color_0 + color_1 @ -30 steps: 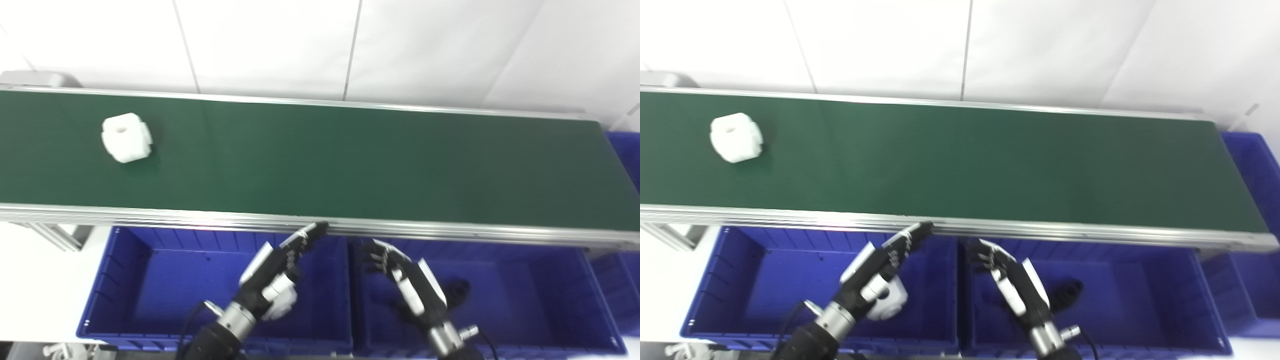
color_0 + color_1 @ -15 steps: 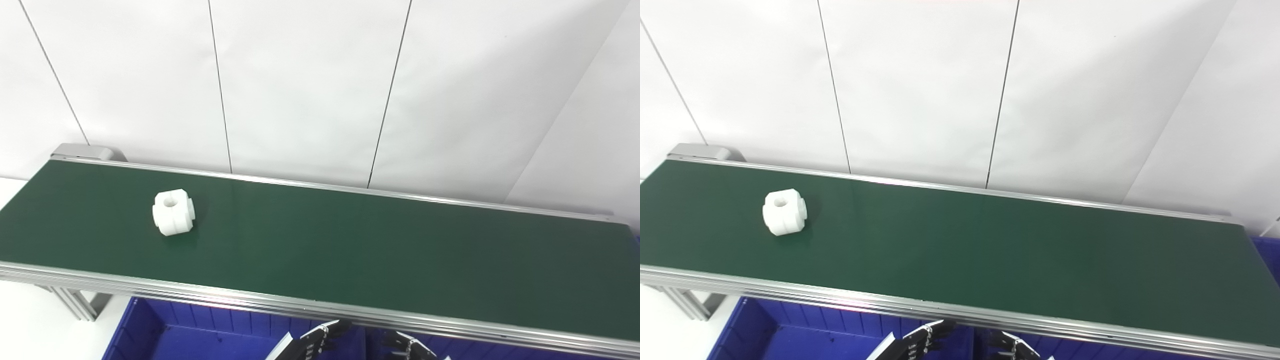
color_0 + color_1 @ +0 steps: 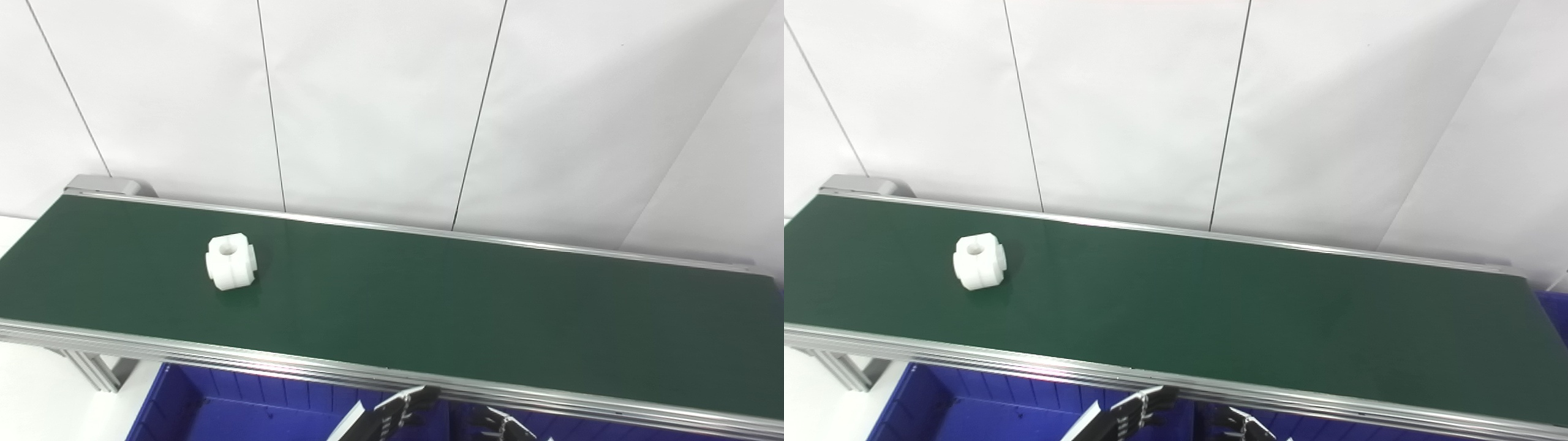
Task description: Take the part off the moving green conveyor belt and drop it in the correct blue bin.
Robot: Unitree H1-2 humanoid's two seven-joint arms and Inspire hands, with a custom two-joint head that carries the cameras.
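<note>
At the bottom edge of the frame, just right of centre, only the dark fingertips of both hands are showing. The left hand (image 3: 392, 419) is poking up in front of the near rail, its fingers (image 3: 411, 398) lying close together and reaching toward the upper right; nothing is showing between them, but too little is in view to tell how far open the hand is. The right hand (image 3: 503, 425) is sitting just beside it to the right, lower in the frame, with fingertips slightly spread; its state cannot be told either.

Under them, along the lower left, the blue bin (image 3: 202, 407) is peeking out, only its ribbed back wall and part of its floor showing. A sliver of another blue bin (image 3: 1556, 312) is appearing at the right edge.

Above the bins, the green conveyor belt (image 3: 465, 306) is stretching across the frame between silver rails, sloping down toward the right. The white part (image 3: 231, 263) is sitting on the belt in the left portion of the frame, well apart from both hands, its round hole facing up.

Behind the belt a white panelled wall (image 3: 380, 104) is filling the upper half.
</note>
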